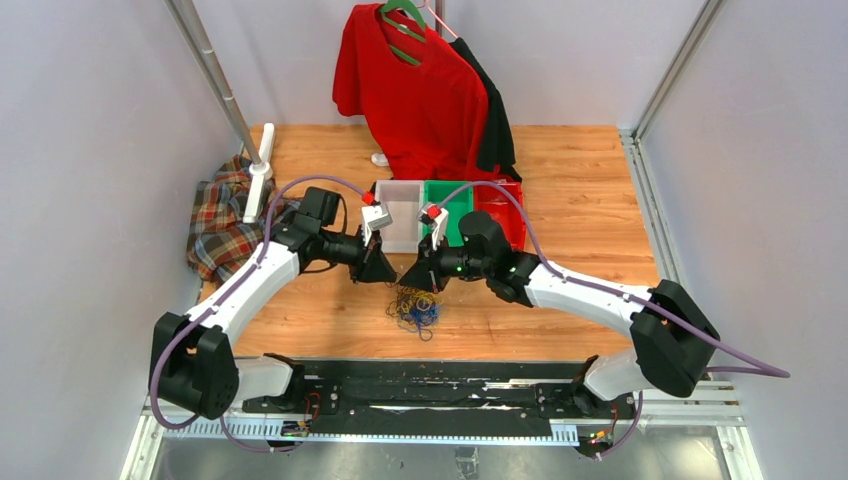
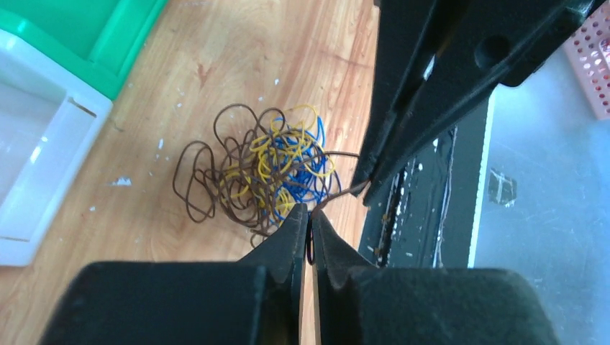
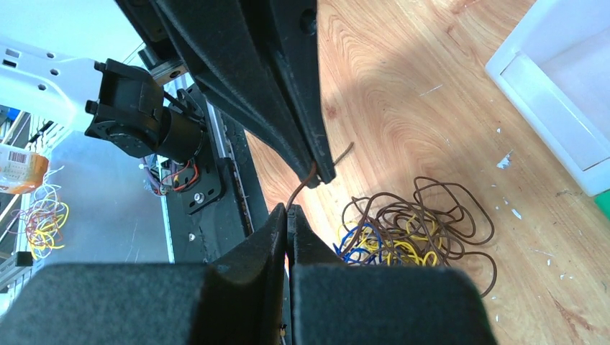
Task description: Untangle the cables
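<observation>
Top external: cables lie tangled on the wood table, just in front of both grippers. Left gripper and right gripper are each clenched on one brown strand strung between them. White bin and green bin are behind them, plaid cloth far left.

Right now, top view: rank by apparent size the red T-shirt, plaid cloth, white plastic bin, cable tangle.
1. red T-shirt, hanging, so nearness may inflate it
2. plaid cloth
3. white plastic bin
4. tangle of thin cables
</observation>
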Robot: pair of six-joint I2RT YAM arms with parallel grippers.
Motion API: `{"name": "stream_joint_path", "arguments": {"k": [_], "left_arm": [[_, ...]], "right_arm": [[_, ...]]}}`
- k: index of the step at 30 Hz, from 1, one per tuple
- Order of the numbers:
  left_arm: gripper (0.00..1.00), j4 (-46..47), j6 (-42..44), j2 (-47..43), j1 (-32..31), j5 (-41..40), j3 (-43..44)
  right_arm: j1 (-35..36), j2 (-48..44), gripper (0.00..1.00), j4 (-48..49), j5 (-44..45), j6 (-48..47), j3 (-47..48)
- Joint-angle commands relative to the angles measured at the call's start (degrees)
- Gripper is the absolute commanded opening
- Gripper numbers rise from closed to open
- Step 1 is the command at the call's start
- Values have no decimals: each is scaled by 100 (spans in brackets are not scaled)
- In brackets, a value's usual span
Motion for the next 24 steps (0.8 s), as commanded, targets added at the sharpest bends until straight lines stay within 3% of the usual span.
{"name": "stream_joint_path", "arguments": {"k": [1, 4, 9, 18, 24], "left_arm": [[3, -648, 366, -322, -46, 86, 267], [1, -818, 63, -578, -45, -152, 420], [1, -1068, -512, -934, -46, -667, 828], [1, -1333, -849, -1154, -41, -715, 1451], [1, -1642, -921, -1133, -42, -850, 2186]], "right_arm": [[80, -28, 1, 36, 60, 27, 58], [93, -26, 11, 43, 495, 46, 4], [326, -10, 65, 115, 1367, -147, 17], [564, 399, 70, 451, 1952, -264, 196], [565, 573, 63, 461, 2060, -294, 177]]}}
